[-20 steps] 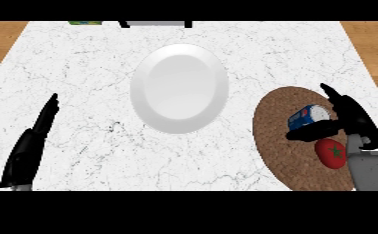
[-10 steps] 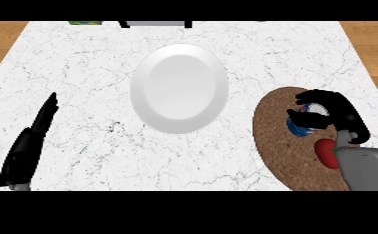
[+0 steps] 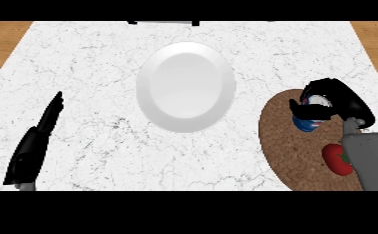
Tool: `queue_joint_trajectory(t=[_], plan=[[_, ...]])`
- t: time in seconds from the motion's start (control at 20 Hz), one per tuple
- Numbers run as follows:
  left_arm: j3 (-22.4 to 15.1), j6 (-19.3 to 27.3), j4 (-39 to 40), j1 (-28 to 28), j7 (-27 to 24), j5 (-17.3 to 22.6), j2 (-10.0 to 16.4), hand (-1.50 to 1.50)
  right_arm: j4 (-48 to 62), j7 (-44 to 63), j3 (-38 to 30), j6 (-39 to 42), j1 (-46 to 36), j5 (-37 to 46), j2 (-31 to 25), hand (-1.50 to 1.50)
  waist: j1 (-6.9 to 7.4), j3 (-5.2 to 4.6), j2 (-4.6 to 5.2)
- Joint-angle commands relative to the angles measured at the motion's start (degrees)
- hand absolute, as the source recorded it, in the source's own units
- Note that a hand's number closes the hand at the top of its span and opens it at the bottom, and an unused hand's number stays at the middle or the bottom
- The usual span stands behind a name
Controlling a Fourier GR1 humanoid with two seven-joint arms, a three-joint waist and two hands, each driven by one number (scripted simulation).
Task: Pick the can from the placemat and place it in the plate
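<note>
The step in hand is the grasp of the can. The right robot hand (image 3: 336, 97) is at the right side of the white marble table (image 3: 88, 68), above the round brown placemat (image 3: 291, 150). Its black fingers and thumb are curled around the small blue and white can (image 3: 305, 124), so the hand is grasping the can. The can is at the upper part of the placemat and is partly hidden by the fingers. I cannot tell whether it rests on the mat or is already lifted a little. A red tomato (image 3: 337, 159) lies on the same placemat, just beside the grey forearm and below the can.

The round white plate (image 3: 186, 87) lies in the middle of the table, to the left of the placemat and apart from it. Nothing is on it, so the placing is not yet done.

The left robot hand (image 3: 37, 143) rests at the left edge with straight fingers and holds nothing.

In my judgement, the next move calls for raising the can clear of the mat, carrying it left over the plate's rim, then lowering it upright.
</note>
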Motion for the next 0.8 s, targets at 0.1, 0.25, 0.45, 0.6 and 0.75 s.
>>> queue_joint_trajectory(t=[0.1, 0.25, 0.45, 0.6, 0.75], plan=[[-1.7, -0.1, 0.5, -2.8, 0.4, -1.2, -0.7, 0.00, 8.1, -19.6, 6.5, 7.4, -9.1, 5.8, -11.0, 1.50, 2.55, 0.20, 1.10], [-0.5, -0.8, 1.4, -2.6, -0.4, 0.0, -0.3, 0.00, 15.3, -29.6, 6.3, -1.7, -11.5, 10.9, -12.3, 1.50, 2.42, 0.24, 1.07], [-0.6, -1.2, 0.1, -0.8, -0.1, -0.1, -0.3, 0.00, 24.8, -36.9, 4.4, -11.6, -17.6, 13.0, -9.0, 1.50, 1.65, 0.17, 0.35], [0.7, -0.9, 2.5, -4.6, 1.8, -0.4, 0.4, 0.00, 27.9, -43.4, 1.4, -17.5, -20.7, 12.8, -10.1, 1.50, 0.35, 0.14, 0.40], [1.3, -0.9, 3.2, -1.4, -0.3, 0.0, 0.0, 0.00, 25.8, -47.5, -0.1, -19.1, -22.9, 10.3, -8.1, 1.50, -0.86, 0.02, -0.26]])
